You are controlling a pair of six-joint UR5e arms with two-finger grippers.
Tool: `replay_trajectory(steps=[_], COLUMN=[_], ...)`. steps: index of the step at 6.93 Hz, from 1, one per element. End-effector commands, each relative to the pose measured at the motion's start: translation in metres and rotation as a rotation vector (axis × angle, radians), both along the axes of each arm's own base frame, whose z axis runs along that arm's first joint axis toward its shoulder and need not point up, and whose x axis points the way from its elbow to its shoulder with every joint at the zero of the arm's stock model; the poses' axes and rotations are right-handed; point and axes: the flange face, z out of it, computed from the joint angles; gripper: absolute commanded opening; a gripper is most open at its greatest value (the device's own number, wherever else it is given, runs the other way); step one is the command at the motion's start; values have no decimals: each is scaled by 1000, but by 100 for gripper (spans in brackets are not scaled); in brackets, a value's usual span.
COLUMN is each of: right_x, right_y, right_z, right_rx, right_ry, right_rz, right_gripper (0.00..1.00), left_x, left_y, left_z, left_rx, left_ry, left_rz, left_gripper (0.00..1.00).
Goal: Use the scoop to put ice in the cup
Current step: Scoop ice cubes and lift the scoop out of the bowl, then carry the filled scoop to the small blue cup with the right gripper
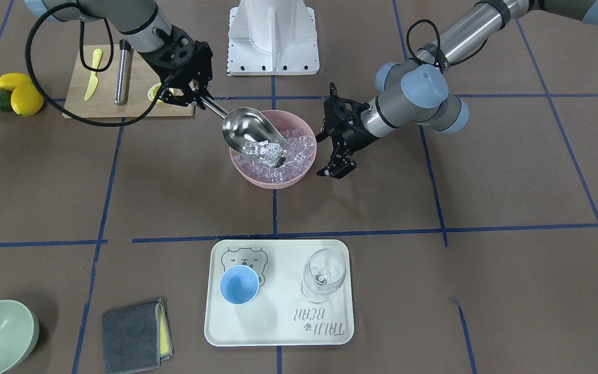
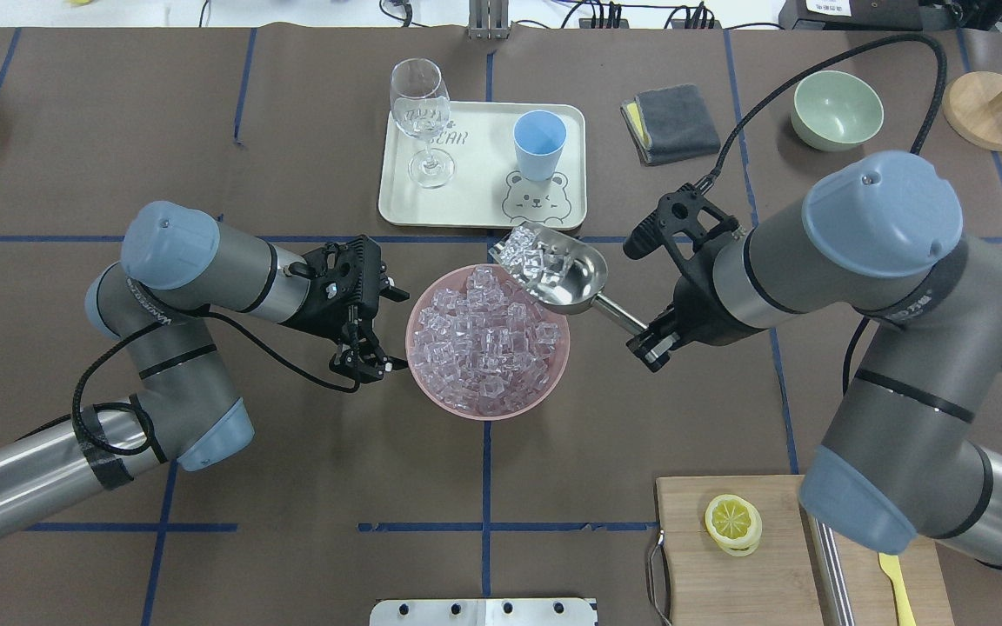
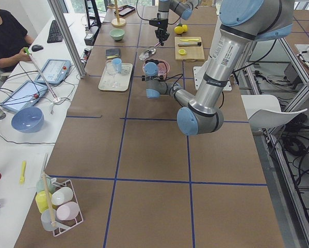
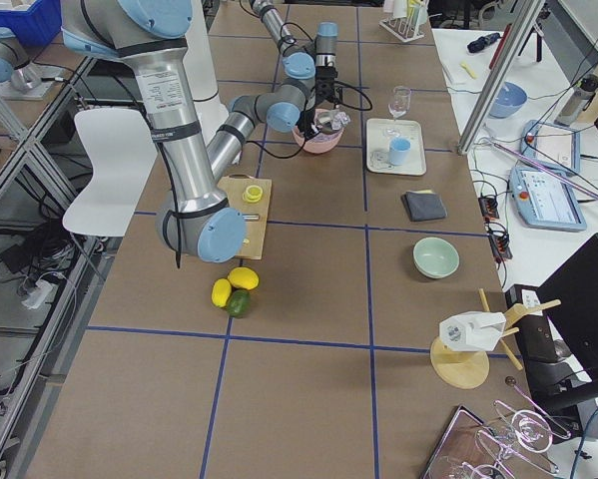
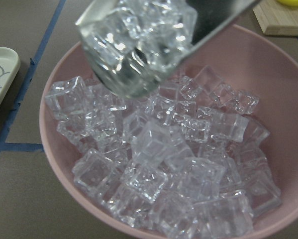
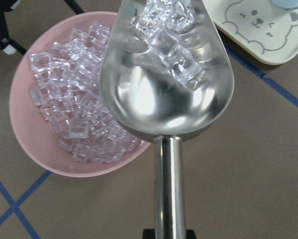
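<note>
My right gripper is shut on the thin handle of the steel scoop. The scoop holds several cubes of ice and hangs over the far rim of the pink bowl, open side up. The bowl is full of ice. In the right wrist view the scoop carries ice in its front half. The light-blue cup stands upright and empty on the cream tray. My left gripper is open and empty beside the bowl's left side.
A clear wine glass stands on the tray left of the cup. A grey cloth and a pale green bowl lie far right. A cutting board with a lemon half is near right.
</note>
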Motion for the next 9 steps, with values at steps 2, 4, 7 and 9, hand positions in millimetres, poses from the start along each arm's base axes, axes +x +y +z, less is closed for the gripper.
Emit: replay_trajectory(steps=[2,4,7,9], right_x=[28,33,28,24], right_y=[-81,-125,-176,-189], right_z=[-2,1,-8,-16], right_rx=[-4,-21,-63,-72], right_ry=[95,105,168,226], right_rz=[-10,-12,-40,-90], right_gripper=[0,0,0,0], left_x=[-3,-4,-4,-4], left_y=[-3,-3,-2,-3], left_z=[2,6,10,12], left_rx=[-4,-7,-11,-12], left_ry=[-5,-10,-15,-18], left_rz=[-6,-6,-8,-8], left_gripper=[100,100,100,100])
